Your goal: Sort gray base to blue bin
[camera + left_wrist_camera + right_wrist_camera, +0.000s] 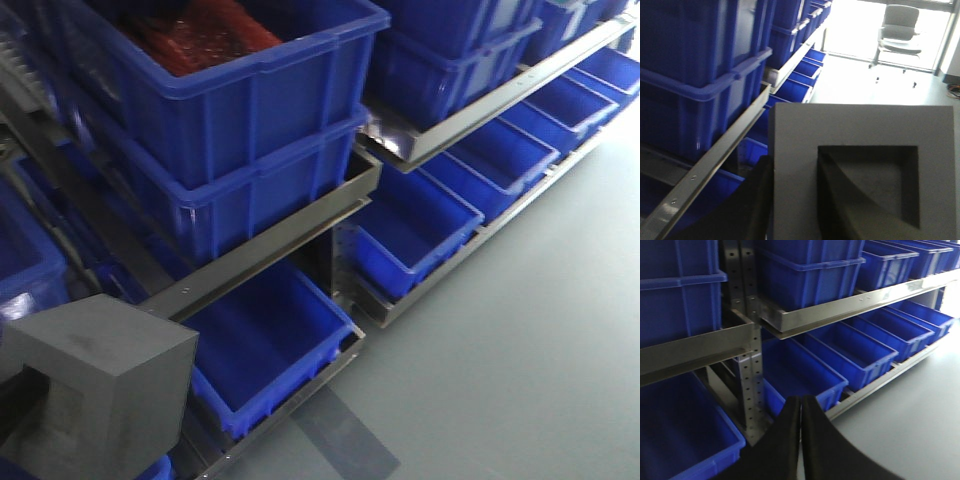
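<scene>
The gray base [100,385] is a matte gray block at the lower left of the front view, held in the air in front of the rack. In the left wrist view it [795,130] fills the lower right, its square recess facing the camera. My left gripper [795,200] is shut on it: one black finger [757,200] lies against its left side and a dark shape sits in the recess. A blue bin [290,385], seemingly empty, stands on the bottom shelf just right of the base. My right gripper [801,407] is shut and empty, above the floor before the low bins [875,372].
Rows of blue bins fill two rack levels. An upper bin holds red items [200,35]. Steel shelf rails [270,250] jut out over the bottom bins. A perforated upright post [751,375] stands between bays. Gray floor [500,380] lies to the right. A chair [900,30] stands far off.
</scene>
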